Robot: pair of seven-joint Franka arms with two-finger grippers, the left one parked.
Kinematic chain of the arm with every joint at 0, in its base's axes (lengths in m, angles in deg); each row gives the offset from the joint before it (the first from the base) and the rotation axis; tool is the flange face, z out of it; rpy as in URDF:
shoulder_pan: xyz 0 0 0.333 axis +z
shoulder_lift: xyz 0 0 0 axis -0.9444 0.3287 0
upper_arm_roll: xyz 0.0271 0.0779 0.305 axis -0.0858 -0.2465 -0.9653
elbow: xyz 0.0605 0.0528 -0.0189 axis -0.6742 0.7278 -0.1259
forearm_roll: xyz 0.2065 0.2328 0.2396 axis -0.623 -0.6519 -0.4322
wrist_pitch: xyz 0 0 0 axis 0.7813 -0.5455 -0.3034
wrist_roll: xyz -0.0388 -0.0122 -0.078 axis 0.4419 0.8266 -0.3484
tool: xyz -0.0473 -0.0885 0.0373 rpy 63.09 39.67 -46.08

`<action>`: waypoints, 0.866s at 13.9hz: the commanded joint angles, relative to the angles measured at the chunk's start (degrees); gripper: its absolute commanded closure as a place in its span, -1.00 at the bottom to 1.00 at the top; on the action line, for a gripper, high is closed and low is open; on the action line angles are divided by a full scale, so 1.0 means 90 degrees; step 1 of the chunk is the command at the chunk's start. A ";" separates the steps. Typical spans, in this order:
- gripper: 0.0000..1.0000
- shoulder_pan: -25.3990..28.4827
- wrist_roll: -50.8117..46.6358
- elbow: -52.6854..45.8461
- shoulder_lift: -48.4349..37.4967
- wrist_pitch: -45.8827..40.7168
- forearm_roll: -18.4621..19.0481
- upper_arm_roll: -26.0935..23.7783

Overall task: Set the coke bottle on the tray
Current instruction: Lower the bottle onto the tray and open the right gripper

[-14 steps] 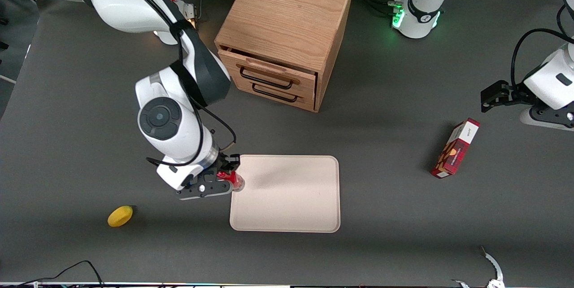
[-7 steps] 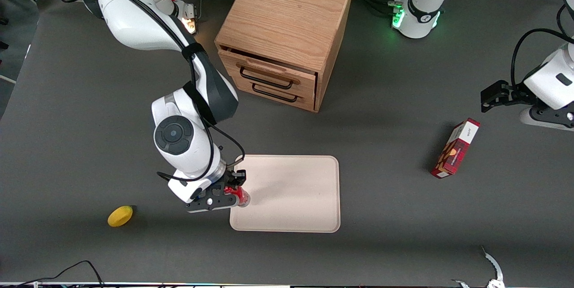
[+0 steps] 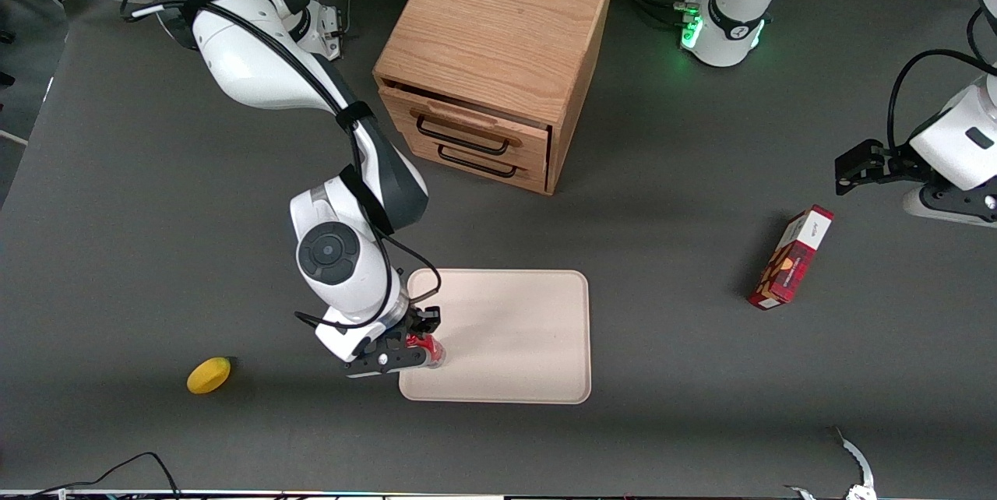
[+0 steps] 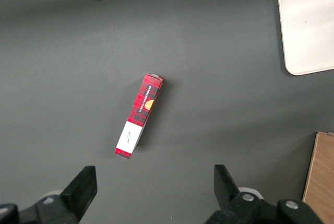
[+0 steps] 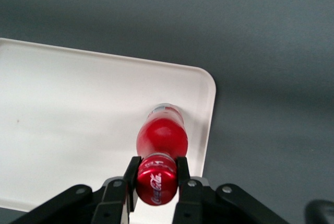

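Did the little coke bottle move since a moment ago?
Yes. Held in the gripper, the coke bottle has moved lower and further over the tray, toward the parked arm's end.

coke bottle [image 5: 162, 139] between fingers [image 5: 131, 174], above tray [image 5: 78, 119]

coke bottle [image 5: 162, 139]: glossy plastic | tray [image 3: 514, 329]: smooth matt | cabinet [image 3: 498, 33]: grained wood
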State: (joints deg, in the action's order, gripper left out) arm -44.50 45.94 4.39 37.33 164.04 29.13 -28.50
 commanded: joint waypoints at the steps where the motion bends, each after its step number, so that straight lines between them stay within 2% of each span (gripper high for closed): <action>1: 1.00 0.0075 -0.0159 -0.0327 0.0206 0.0083 0.0005 0.0030; 5: 0.99 0.0075 -0.0168 -0.0327 0.0236 0.0103 0.0005 0.0040; 8: 0.18 0.0075 -0.0188 -0.0327 0.0246 0.0151 0.0005 0.0039; 10: -0.70 0.0075 -0.0178 -0.0327 0.0246 0.0161 0.0005 0.0040; 12: -0.95 0.0075 -0.0188 -0.0327 0.0246 0.0161 0.0005 0.0040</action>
State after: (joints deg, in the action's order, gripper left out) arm -44.27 45.79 3.86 38.07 165.31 29.14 -28.50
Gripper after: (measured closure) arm 0.317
